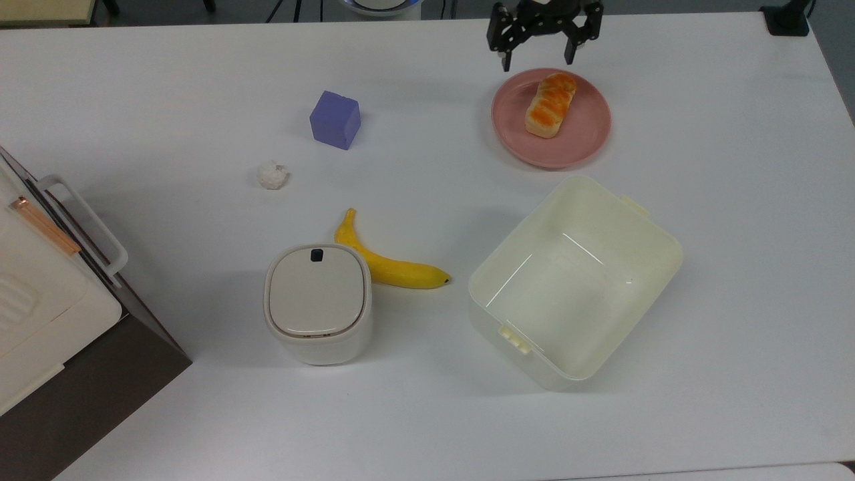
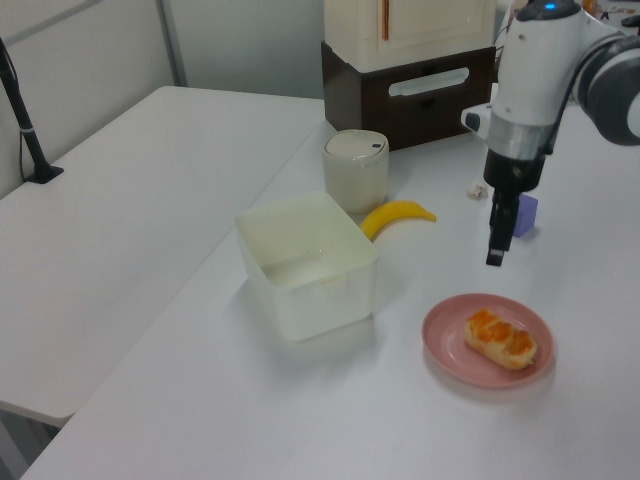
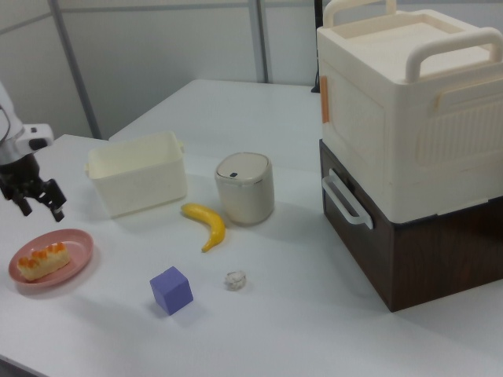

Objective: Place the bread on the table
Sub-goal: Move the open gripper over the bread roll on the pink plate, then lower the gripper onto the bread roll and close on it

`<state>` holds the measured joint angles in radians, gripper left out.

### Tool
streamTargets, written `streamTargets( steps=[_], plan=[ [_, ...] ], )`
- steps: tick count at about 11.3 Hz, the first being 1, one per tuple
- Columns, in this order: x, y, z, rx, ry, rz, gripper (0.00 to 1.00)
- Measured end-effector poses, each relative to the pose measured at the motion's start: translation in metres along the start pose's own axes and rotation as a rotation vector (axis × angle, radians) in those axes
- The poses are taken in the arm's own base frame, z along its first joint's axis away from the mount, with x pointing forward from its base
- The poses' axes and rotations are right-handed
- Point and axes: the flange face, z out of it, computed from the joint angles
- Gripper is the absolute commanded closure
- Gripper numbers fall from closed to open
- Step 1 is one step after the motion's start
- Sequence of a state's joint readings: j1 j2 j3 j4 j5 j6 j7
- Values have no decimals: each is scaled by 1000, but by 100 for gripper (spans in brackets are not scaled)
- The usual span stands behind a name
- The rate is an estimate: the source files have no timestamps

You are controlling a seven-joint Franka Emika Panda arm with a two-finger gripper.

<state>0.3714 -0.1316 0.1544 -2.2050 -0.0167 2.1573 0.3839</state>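
Note:
The bread (image 1: 550, 105), an orange-brown ridged bun, lies on a round pink plate (image 1: 582, 148) at the top view's upper right. It also appears in the left view, bread (image 2: 500, 339) on plate (image 2: 447, 348), and at the right view's lower left, bread (image 3: 44, 261) on plate (image 3: 76, 259). My gripper (image 1: 538, 61) hangs open and holds nothing, just beyond the plate's far rim and apart from the bread. In the left view the gripper (image 2: 494, 250) points down above the white table (image 1: 735, 200), between the cube and the plate. The gripper (image 3: 41, 208) hovers above the plate in the right view.
On the table are a purple cube (image 1: 334, 119), a small white lumpy ball (image 1: 272, 175), a banana (image 1: 387, 264), a lidded cream bin (image 1: 318, 302) and an open cream tub (image 1: 658, 235) close below the plate. A brown-and-cream cabinet (image 1: 40, 314) stands at the top view's left edge.

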Motion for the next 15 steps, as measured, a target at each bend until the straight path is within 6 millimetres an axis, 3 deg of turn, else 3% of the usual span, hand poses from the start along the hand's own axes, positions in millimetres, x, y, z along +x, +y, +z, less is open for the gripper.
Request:
streamTargets(
  steps=[2, 4, 7, 10, 11, 12, 14, 15],
  plan=[
    [-17, -29, 18, -12, -28, -8, 0],
    [-25, -45, 44, -27, -76, -21, 0],
    [-20, -47, 86, -84, -95, -21, 0],
    [-18, -50, 102, -97, -109, -25, 1],
    [-20, -53, 104, -97, -113, -31, 9],
    [-21, -56, 105, -98, -115, -37, 29],
    [-23, -60, 108, -104, -117, -51, 85],
    [-24, -60, 109, -107, -118, -55, 100]
  ],
)
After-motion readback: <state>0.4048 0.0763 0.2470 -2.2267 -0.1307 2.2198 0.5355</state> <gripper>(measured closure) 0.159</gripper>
